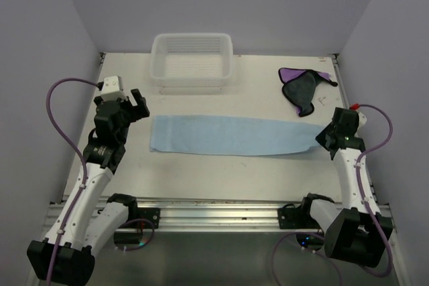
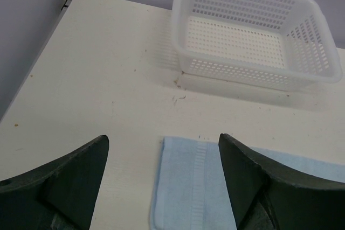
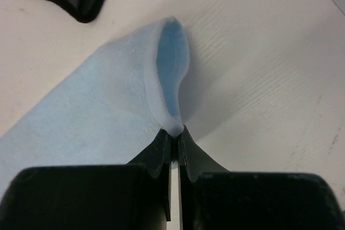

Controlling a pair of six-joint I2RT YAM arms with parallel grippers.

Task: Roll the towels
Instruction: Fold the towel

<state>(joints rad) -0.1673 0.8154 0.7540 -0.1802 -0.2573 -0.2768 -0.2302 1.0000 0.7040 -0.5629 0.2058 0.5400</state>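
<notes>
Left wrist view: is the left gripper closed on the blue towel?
No, the left gripper stands wide open; the light blue towel lies flat on the table.

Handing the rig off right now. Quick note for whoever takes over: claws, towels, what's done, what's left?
Left claw: open, holding nothing, poised by the left end of the blue towel.
Right claw: shut on the blue towel's right tip, which is pinched up off the table.
Blue towel: laid out as a long flat strip across the middle, not rolled.
Purple towel: crumpled at the far right, dark side partly up, clear of both claws.
Basket: far edge, nothing in it.
Done: nothing rolled yet.
Left: roll both towels.
</notes>
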